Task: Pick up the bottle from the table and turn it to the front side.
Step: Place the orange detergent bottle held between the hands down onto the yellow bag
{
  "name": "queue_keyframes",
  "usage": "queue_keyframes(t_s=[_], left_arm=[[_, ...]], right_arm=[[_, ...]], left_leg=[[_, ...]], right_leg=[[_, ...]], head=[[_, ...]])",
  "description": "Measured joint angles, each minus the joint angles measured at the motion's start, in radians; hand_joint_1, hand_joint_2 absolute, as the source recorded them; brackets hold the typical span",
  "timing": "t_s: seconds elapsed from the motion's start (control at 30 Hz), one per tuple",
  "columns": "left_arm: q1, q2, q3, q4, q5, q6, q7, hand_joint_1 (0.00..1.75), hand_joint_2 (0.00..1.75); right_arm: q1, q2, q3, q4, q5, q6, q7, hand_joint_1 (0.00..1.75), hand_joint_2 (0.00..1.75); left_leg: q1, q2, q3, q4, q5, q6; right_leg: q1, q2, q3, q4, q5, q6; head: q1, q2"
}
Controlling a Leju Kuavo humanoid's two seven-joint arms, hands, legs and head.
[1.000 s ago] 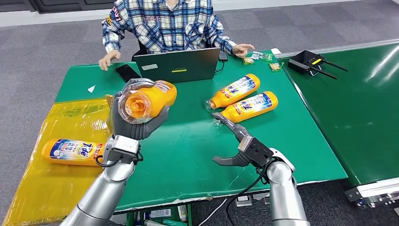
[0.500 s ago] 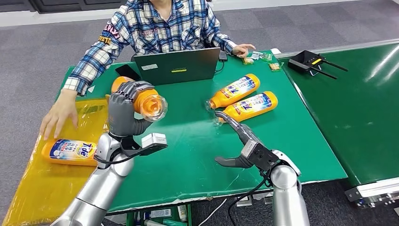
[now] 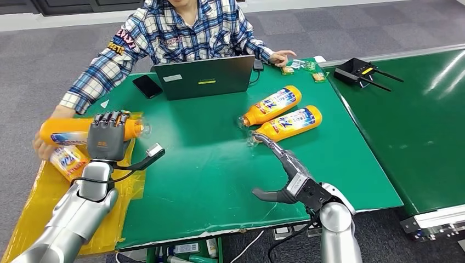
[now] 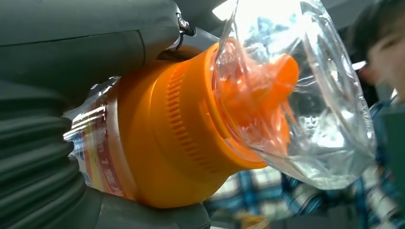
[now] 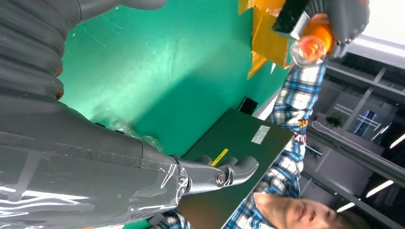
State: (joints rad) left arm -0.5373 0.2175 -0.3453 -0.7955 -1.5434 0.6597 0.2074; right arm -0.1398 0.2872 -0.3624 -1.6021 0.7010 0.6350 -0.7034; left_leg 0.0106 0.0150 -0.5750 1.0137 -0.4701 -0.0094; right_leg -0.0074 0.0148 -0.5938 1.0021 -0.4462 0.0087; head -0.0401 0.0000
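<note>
L hand (image 3: 106, 141) fingers (image 3: 112, 118) clamped round orange bottle (image 3: 63, 131), held level over yellow sheet (image 3: 38, 208) at table (image 3: 219, 181) left edge, clear-wrapped cap (image 4: 248, 95) seen close in L wrist view; R hand (image 3: 288, 175) fingers spread, holding nothing, near front edge, w/ laptop (image 5: 229, 143) beyond in R wrist view.

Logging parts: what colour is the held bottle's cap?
Orange cap, under clear plastic wrap; clearest in the left wrist view.

We see bright, even overhead light, soft glare on the tabletop (image 3: 219, 164), and a blurred background behind the bottle (image 4: 157, 138).
</note>
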Motion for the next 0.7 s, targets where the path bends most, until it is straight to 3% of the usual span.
queue_keyframes(t_s=[0.3,0.47,0.5,0.53,0.63,0.67,0.7], left_arm=[[0.03,0.093,-0.017,0.056,0.0,-0.078,0.03,1.75,1.75],[0.032,0.105,-0.017,0.072,0.0,-0.098,0.016,1.71,1.75],[0.032,0.105,-0.017,0.075,0.0,-0.101,0.013,1.62,1.75],[0.033,0.105,-0.017,0.077,0.0,-0.103,0.012,1.4,1.75],[0.033,0.104,-0.016,0.083,0.0,-0.108,0.006,0.24,1.75],[0.033,0.104,-0.013,0.085,0.0,-0.11,0.0,0.03,1.75],[0.034,0.103,-0.008,0.087,0.0,-0.114,-0.01,0.0,1.75]], right_arm=[[0.007,0.003,0.0,-0.001,-0.002,0.0,0.0,0.0,1.75],[0.008,0.003,0.0,-0.001,-0.004,0.0,0.0,0.0,1.75],[0.008,0.003,0.0,-0.001,-0.005,0.0,0.0,0.0,1.75],[0.009,0.003,0.0,-0.001,-0.006,0.0,0.0,0.0,1.75],[0.01,0.003,0.0,-0.001,-0.009,0.0,0.0,0.0,1.75],[0.01,0.003,0.0,-0.001,-0.009,0.0,0.0,0.0,1.75],[0.01,0.003,0.0,-0.001,-0.008,0.0,0.0,0.0,1.75]], left_leg=[[0.0,0.0,-0.001,0.0,0.0,0.0],[0.0,0.0,-0.001,0.0,0.0,0.0],[0.0,0.0,-0.001,0.0,0.0,0.0],[0.0,0.0,-0.001,0.0,0.0,0.0],[0.0,0.0,-0.001,0.0,0.0,0.0],[0.0,0.0,-0.001,0.0,0.0,0.0],[0.0,0.0,-0.001,0.0,0.0,0.0]], right_leg=[[0.0,0.0,-0.001,0.0,0.0,0.0],[0.0,0.0,0.0,0.0,0.0,0.0],[0.0,0.0,0.0,0.0,0.0,0.0],[0.0,0.0,0.0,0.0,0.0,0.0],[0.0,0.0,0.0,0.0,0.0,0.0],[0.0,0.0,0.0,0.0,0.0,0.0],[0.0,0.0,0.0,0.0,0.0,0.0]], head=[[0.0,0.0],[0.0,0.0],[0.0,0.0],[0.0,0.0],[0.0,0.0],[0.0,0.0],[0.0,0.0]])
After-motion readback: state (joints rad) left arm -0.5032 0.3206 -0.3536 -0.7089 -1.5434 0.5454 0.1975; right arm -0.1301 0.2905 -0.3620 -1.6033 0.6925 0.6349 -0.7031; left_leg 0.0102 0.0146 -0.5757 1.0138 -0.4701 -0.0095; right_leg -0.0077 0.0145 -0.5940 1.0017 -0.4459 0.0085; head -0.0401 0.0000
